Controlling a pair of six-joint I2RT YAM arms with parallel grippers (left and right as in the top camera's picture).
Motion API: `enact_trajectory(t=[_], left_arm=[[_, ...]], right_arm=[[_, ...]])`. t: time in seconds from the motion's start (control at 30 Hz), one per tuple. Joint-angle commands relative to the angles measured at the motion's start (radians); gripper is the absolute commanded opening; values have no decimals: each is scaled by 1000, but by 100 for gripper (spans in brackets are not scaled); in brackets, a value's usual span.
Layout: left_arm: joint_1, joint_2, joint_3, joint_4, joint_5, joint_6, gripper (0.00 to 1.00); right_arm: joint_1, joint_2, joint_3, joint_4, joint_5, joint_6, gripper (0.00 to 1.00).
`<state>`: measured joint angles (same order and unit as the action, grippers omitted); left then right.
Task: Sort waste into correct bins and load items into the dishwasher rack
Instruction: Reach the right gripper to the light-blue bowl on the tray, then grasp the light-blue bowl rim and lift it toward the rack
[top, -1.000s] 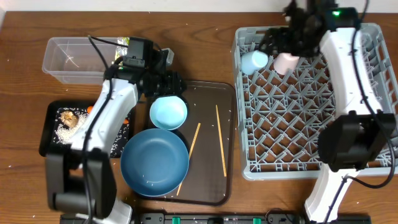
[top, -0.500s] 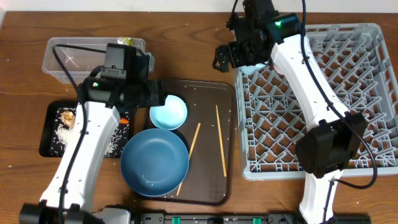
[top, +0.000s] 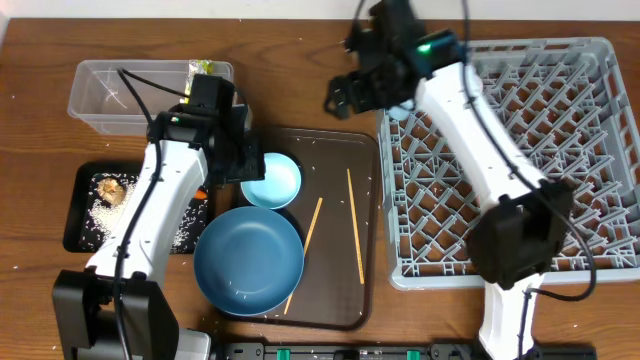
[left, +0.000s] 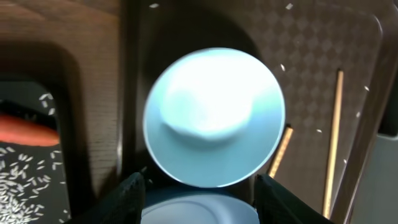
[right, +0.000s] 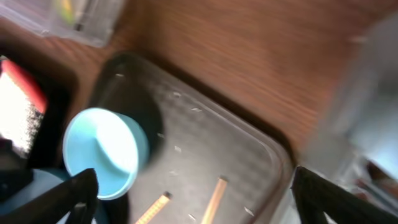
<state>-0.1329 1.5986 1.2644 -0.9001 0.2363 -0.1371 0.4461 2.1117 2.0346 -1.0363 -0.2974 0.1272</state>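
A flat brown plastic serving tray (top: 335, 165) with a fine diamond-textured surface lies on the wooden tabletop (top: 300, 60). In the tray's far left part sits the small round light-blue bowl (top: 272, 180), smooth and glossy. The large dark-blue round plate (top: 248, 258) fills its near left part, and two thin wooden chopsticks (top: 355, 238) lie toward its right side.

The left gripper (left: 202, 186) hovers over the bowl, its black fingers (left: 130, 196) spread either side of the bowl's rim, grasping nothing. The right gripper (right: 196, 179) hangs above the tray's far right corner, fingers (right: 74, 196) released wide and empty.

Right of the tray stands the square grey plastic rack (top: 600, 150) with its lattice of pegs. Left of the tray, the shallow black rectangular tray (top: 70, 215) holds scattered white rice grains (top: 100, 215), a brown food lump (top: 110, 190) and an orange carrot (left: 25, 127). Beyond that, the clear plastic rectangular tub (top: 110, 95) holds a yellow-green foil wrapper (top: 203, 68).
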Motion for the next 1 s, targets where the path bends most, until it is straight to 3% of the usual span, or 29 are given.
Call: enact_trajectory(t=[0.0, 0.3, 0.67, 0.77, 0.87, 0.97], left_arm=[[30, -6, -5, -1, -21, -41, 57], [59, -6, -5, -5, -21, -63, 57], [59, -6, -5, -6, -21, -63, 57], [59, -6, -5, 0, -21, -63, 57], [59, -6, -5, 4, -21, -63, 57], [59, -6, -5, 11, -21, -63, 57]], right_arm=[[77, 70, -33, 36, -39, 60, 88], [232, 269, -34, 121, 55, 182, 65], [241, 299, -34, 139, 53, 191, 62], [238, 299, -33, 139, 54, 193, 56], [235, 299, -33, 139, 54, 195, 38], [232, 299, -33, 138, 54, 201, 7]])
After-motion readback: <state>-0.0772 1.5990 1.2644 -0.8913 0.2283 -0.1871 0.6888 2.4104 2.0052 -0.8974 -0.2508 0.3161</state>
